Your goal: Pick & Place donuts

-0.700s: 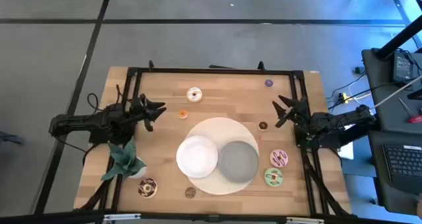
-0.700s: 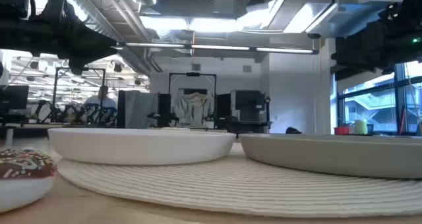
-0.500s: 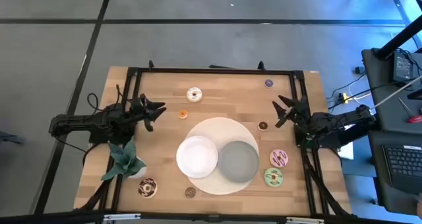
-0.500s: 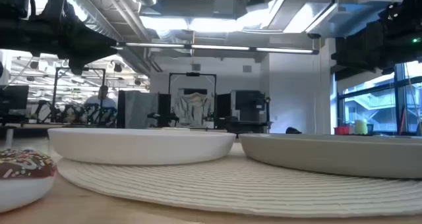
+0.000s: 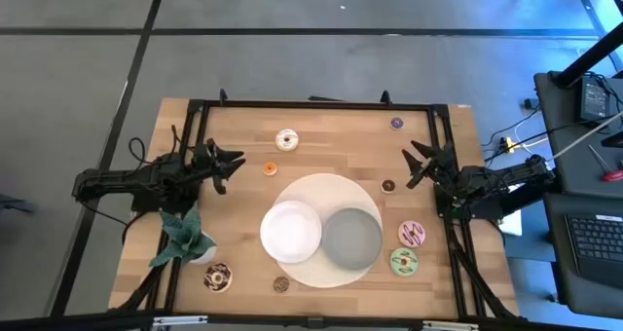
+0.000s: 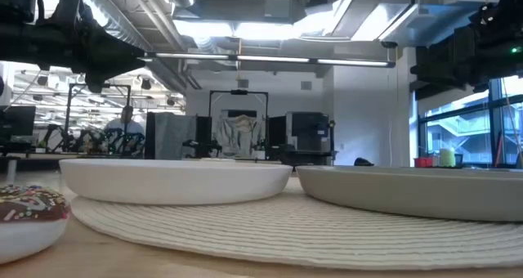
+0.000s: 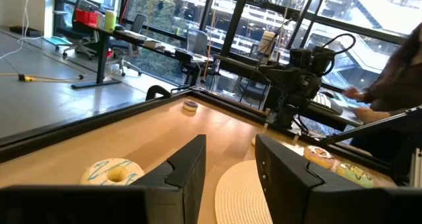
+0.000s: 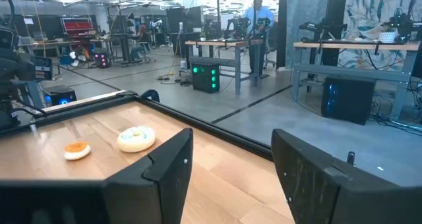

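— Wooden table point(image 5: 331, 156), and nothing is collected yet, I think? Both plates look bare.

— Yes. The white plate point(image 5: 291, 230) and the grey plate point(image 5: 351, 238) sit side by side on the round mat point(image 5: 321, 191), and no donut lies on either of them, so in my judgement the task is at its very start.

— Where are the donuts then?

— Scattered around the mat. The white donut point(image 5: 286, 139) is near the far edge, with the small orange donut point(image 5: 271, 169) just beside it. The small purple donut point(image 5: 396, 123) is in the far right corner, one small brown donut point(image 5: 388, 186) at the right of the mat. The pink donut point(image 5: 412, 235) and the green donut point(image 5: 404, 262) lie close together on the right side. The sprinkled chocolate donut point(image 5: 218, 277) and another small brown donut point(image 5: 280, 284) are at the near edge, by the plant point(image 5: 185, 236).

— And the arms?

— The left gripper point(image 5: 234, 162) waits at the left side, fingers spread and holding nothing; the right gripper point(image 5: 415, 162) is at the right side, also spread and empty — every donut is left to move
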